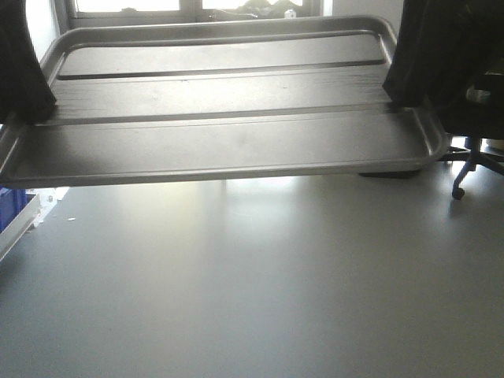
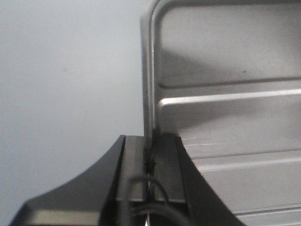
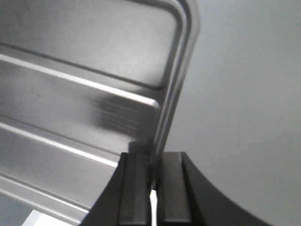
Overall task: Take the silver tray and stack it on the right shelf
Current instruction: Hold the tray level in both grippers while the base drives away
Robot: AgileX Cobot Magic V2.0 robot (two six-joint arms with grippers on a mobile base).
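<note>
Pinching silver tray [image 1: 236, 142] by short rims: left gripper [image 2: 151, 143] clamped at left end, right gripper [image 3: 154, 159] at right end; long axis left-right, above floor [image 1: 236, 299].

The silver tray [image 1: 236, 142] is cut off at the left picture edge. The blue crate [image 1: 11, 206] and the chair [image 1: 471, 164] show only partly.

The shiny silver rectangular steel tray [image 1: 236, 142] bears two long darker ridge stripes. The left gripper [image 2: 150, 143] and right gripper [image 3: 154, 160] are matte black. Plain pale grey floor [image 1: 252, 299]; dark-blue plastic crate [image 1: 9, 208] at eight o'clock.
</note>
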